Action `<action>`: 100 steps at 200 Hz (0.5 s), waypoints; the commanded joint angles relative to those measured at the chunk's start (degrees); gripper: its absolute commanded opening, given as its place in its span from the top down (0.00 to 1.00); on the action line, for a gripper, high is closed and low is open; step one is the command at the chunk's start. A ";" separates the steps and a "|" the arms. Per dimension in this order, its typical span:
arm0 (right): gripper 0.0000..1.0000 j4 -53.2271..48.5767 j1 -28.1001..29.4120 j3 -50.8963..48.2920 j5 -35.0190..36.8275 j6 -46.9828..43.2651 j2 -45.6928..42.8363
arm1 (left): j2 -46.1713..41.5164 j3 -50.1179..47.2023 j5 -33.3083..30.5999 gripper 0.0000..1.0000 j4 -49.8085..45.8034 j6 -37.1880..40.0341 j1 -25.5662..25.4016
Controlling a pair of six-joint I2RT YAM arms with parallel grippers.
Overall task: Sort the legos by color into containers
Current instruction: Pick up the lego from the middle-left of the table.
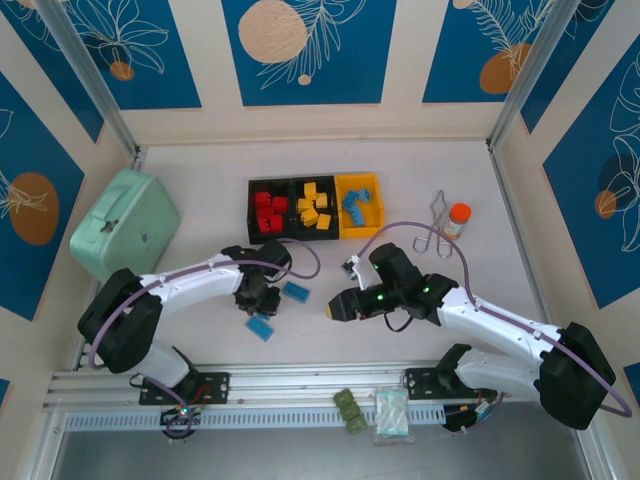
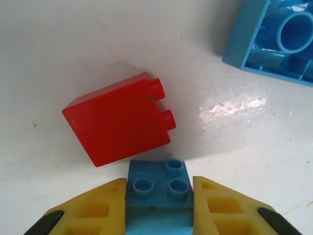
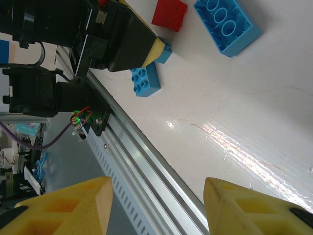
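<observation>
I see my left gripper [image 2: 159, 182] with jaws clenched on a light blue lego [image 2: 157, 196] at the tabletop [image 2: 73, 49], red lego [image 2: 120, 120] just beside it. My right gripper [image 3: 157, 188] has jaws released, empty. The containers [image 1: 290, 238] sit farther back, holding red, yellow and blue pieces.

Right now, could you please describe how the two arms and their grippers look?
Both the left arm and right arm have white links, black joint housings and a purple cable looping alongside; small green lights glow on the right arm. The left gripper and right gripper have yellow wedge-shaped fingers with black outer strips.
</observation>
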 commanded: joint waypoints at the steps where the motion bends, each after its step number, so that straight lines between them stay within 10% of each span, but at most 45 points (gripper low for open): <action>1: 0.48 -0.60 0.22 -0.44 0.29 0.63 -1.30 | 0.45 -0.02 -2.12 0.77 -1.01 -0.27 -0.63; 100: 0.48 -10.13 -13.03 -4.17 7.09 5.30 -18.11 | 0.99 17.17 -1.39 0.79 -2.76 -0.31 -0.59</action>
